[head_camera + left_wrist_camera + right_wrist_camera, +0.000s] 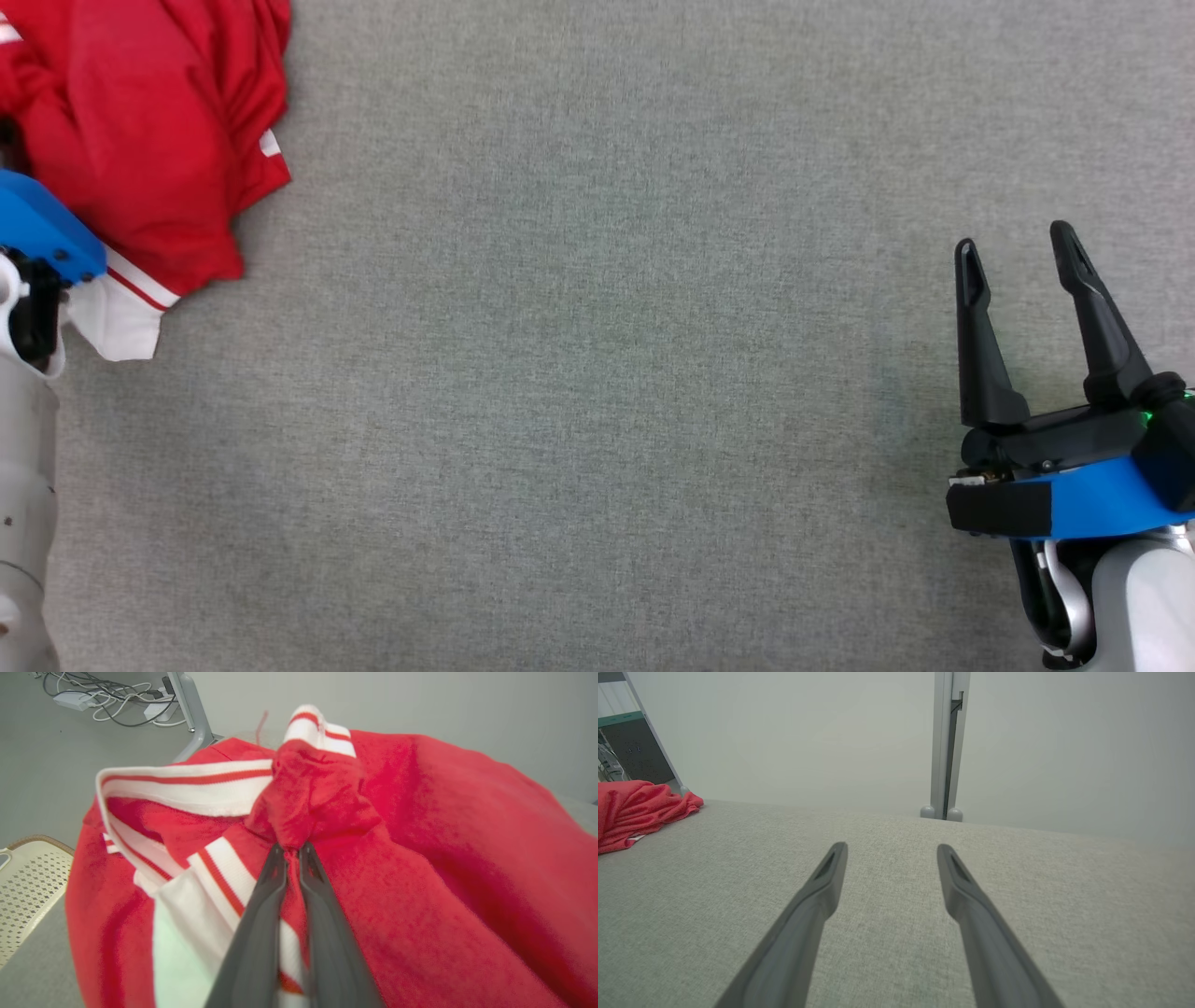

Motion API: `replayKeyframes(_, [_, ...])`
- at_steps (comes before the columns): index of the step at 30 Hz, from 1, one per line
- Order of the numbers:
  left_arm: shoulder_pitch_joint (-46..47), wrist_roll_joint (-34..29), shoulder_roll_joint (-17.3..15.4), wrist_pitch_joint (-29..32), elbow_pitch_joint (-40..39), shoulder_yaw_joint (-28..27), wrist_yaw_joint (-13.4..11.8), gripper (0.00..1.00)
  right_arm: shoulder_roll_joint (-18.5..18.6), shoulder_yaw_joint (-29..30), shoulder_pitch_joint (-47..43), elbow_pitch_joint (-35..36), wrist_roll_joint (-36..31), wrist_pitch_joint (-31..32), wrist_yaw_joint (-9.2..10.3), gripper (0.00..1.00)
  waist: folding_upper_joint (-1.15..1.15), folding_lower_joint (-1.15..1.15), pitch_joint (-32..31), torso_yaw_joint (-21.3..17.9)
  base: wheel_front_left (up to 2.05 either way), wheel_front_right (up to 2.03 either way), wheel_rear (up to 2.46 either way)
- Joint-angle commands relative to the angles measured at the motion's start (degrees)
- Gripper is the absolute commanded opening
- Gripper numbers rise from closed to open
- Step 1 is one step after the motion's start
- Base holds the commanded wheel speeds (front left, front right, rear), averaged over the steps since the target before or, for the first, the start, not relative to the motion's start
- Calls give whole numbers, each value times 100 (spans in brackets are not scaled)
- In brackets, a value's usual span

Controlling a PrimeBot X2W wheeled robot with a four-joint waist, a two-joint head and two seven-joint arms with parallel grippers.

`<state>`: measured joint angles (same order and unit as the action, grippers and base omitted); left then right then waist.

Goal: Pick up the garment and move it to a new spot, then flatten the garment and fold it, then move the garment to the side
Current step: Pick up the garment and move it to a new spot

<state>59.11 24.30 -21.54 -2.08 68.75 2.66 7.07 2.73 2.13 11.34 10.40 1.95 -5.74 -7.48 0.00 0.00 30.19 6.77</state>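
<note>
- The left hand [292,847] is clamped on a small bunched fold of the garment [444,835], its fingers almost meeting. With so narrow a pinch, the fold could slip free under the cloth's weight once it is lifted.
- Just beside the pinch lie white rib bands [205,786] with red stripes. Several layers seem bundled there, so a pull may carry one layer and leave the rest twisted and trailing.
- The garment is red, soft and crumpled in a heap at the far left corner of the grey worktop [607,373]. It appears close to the edge, and a careless drag that way could spill it off.
- The right hand [1016,241] hovers with its fingers spread, holding nothing, well apart from the garment. A one-handed lift is likely to leave the cloth bunched.
- Beyond the worktop, a pale perforated basket [28,882] and cables [107,700] sit on the floor.
</note>
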Motion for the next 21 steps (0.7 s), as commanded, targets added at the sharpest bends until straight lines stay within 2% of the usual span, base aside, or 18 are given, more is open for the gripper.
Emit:
replayKeyframes(1, [189, 6, -75, -175, -40, 53, 27, 0, 27, -21, 16, -76, 56, -64, -3, 100, 0, 0, -164, -73, 0, 0, 0])
replayKeyframes(11, [713, -237, -153, -843, -525, 552, 53, 0, 28, -136, -112, -594, 397, -383, -3, 100, 0, 0, -917, -279, 0, 0, 0])
replayKeyframes(21, [1172, -303, -88, -911, -1616, 1180, 55, 0, 28, -208, -208, -1028, 732, -690, -3, 100, 0, 0, -1421, -705, 0, 0, 0])
